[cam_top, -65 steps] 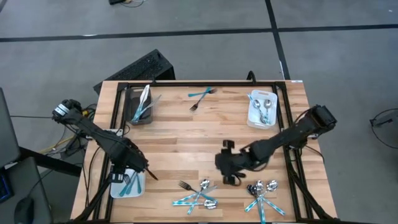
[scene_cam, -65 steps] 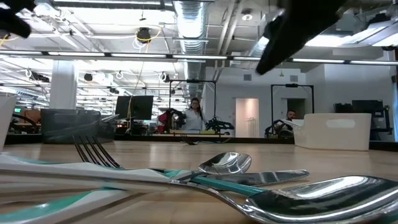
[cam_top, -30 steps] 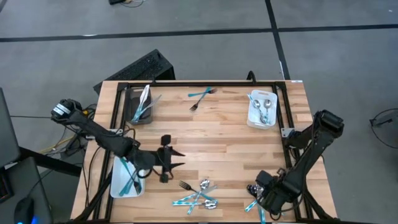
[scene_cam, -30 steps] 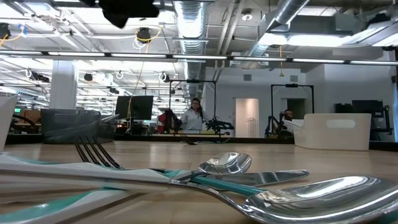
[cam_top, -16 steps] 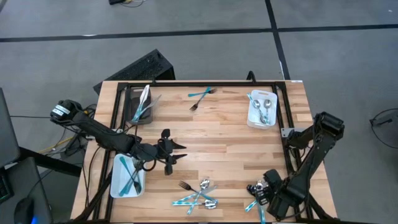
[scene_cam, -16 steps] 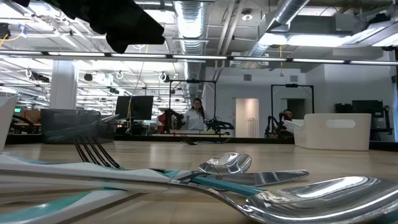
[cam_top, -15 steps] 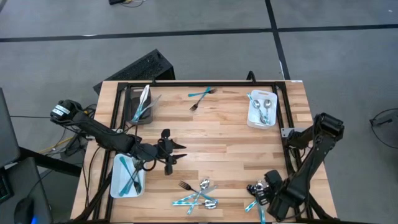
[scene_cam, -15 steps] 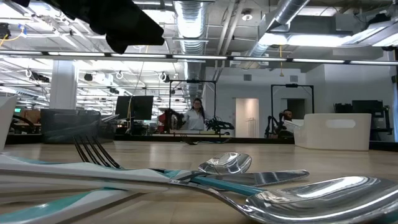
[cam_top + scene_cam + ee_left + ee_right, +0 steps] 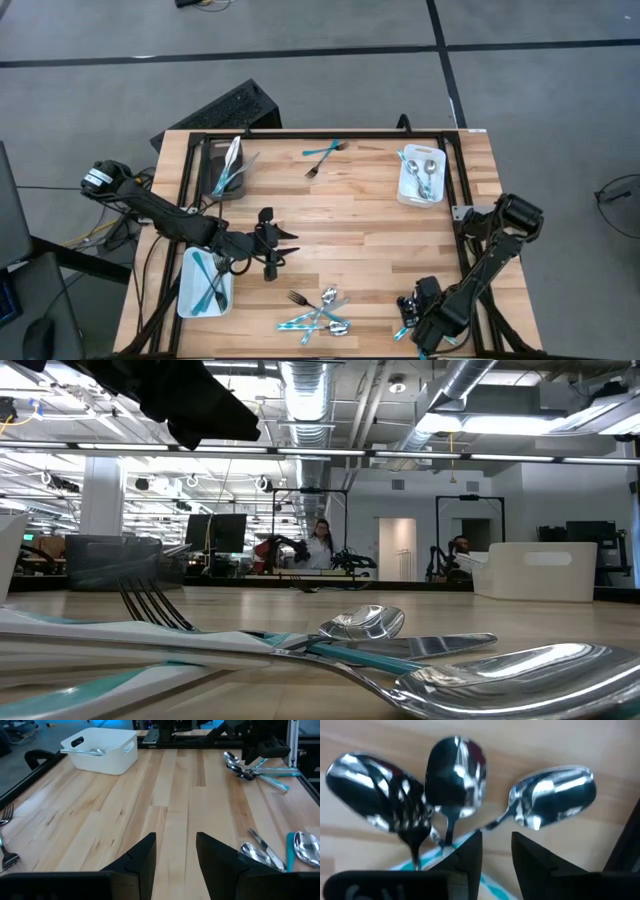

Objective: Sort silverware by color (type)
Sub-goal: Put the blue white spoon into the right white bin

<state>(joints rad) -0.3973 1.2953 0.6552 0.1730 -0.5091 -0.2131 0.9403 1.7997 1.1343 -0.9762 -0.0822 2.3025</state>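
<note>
Silverware lies in two heaps near the table's front edge. A middle heap (image 9: 320, 312) has teal handles, a fork and spoons. A right heap (image 9: 408, 322) lies mostly under my right gripper (image 9: 418, 308). That gripper points straight down, open, just over three shiny spoon bowls (image 9: 455, 775) and a fork's tines (image 9: 412, 822). Its fingers stand just to one side of the place where the handles cross (image 9: 487, 826). My left gripper (image 9: 280, 250) hovers open and empty over the table's middle left, pointing toward the right edge. My right gripper comes from above with its fingertips (image 9: 472, 845) beside the crossing handles of the right heap. Whether they touch a handle, I cannot tell. The spoons do not all lie flat on the table.
A white bin (image 9: 422, 175) with silver spoons stands at the far right. At the far left a dark bin (image 9: 226, 168) holds silverware. A white bin (image 9: 205, 283) at the near left holds teal-handled pieces. A teal fork (image 9: 322, 155) lies near the far edge. Bare wood spans the middle.
My right gripper has sunk toward the near-right heap and rolled about its own pointing line, shifting toward the table's right. My left gripper swung inward over the middle left, then held still. The silverware has not moved.
</note>
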